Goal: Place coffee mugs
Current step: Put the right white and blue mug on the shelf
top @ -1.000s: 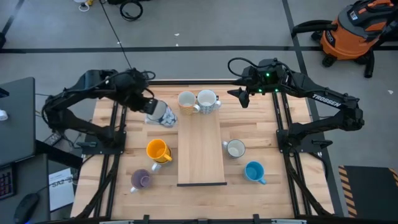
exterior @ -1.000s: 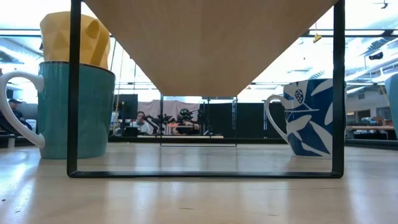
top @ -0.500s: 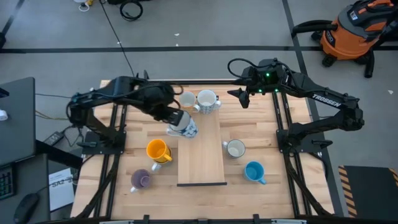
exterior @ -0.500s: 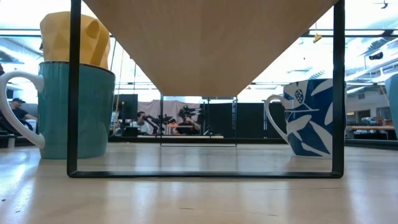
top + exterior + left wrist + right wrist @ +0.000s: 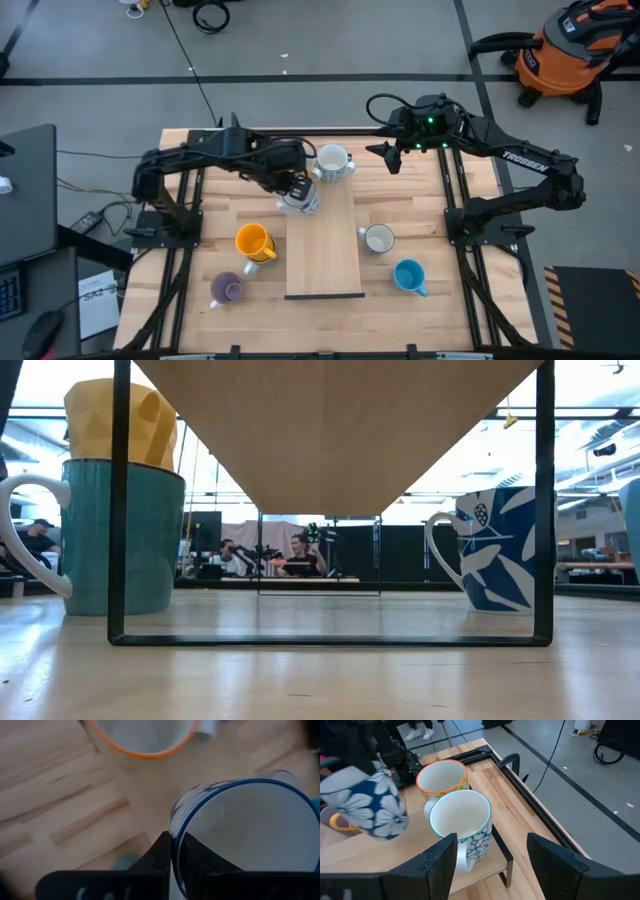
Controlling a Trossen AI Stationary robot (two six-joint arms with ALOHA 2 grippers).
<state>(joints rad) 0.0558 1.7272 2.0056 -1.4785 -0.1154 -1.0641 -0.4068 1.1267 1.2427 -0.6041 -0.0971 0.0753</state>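
Note:
My left gripper (image 5: 293, 186) is shut on a white mug with blue flowers (image 5: 299, 198), held over the far left corner of the raised wooden shelf (image 5: 324, 250). Two mugs stand on the shelf's far end: an orange-rimmed one (image 5: 442, 777) and a teal-rimmed patterned one (image 5: 332, 161). On the table stand a yellow mug (image 5: 253, 243) stacked on a teal mug, a purple mug (image 5: 227, 289), a blue mug with white leaves (image 5: 378, 239) and a bright blue mug (image 5: 409, 275). My right gripper (image 5: 389, 156) hangs open over the table's far right part, touching nothing. My left gripper holds the flowered mug by its blue rim (image 5: 172, 837), with one finger (image 5: 161, 851) outside the wall and the other (image 5: 200, 862) inside. The fingers come from above, slanting in from the table's left. The mug (image 5: 367, 802) is tilted; whether its base touches the shelf I cannot tell.
The shelf stands on a thin black frame (image 5: 120, 510); its near half is bare wood. The low view looks under it at a teal mug (image 5: 125, 530) and a blue mug with white leaves (image 5: 495, 550). People sit at desks far behind. An orange vacuum (image 5: 570, 50) stands off the table.
My left gripper has carried the flowered mug from the table's far left part toward the right, to the far left corner of the shelf next to the orange-rimmed mug, slowing in the last half second. The right arm has kept still.

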